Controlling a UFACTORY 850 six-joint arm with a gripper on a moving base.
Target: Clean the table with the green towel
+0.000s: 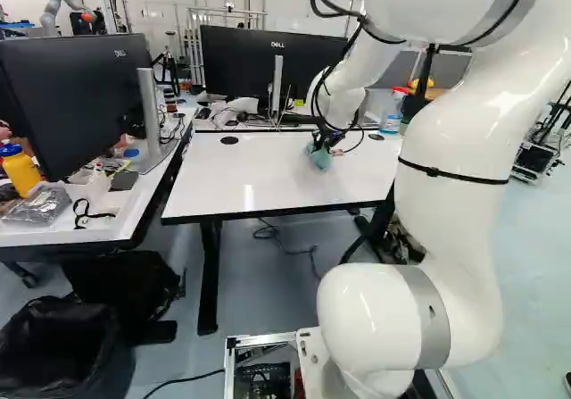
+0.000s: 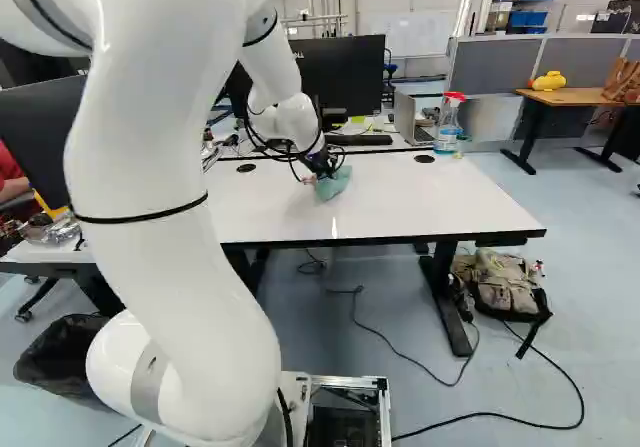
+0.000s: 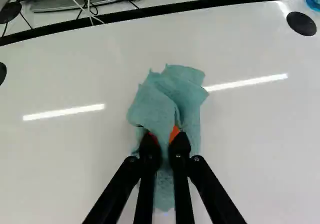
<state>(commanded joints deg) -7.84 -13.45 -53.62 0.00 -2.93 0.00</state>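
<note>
Green towel lay crumpled at the hand, pinched between its two orange-padded fingers and apparently resting on the white bench. Most of the cloth spread just ahead of the fingertips, with a tail beneath them, its long axis running roughly along the fingers. A sideways wipe would likely have used that length best, keeping the cloth flat.
</note>
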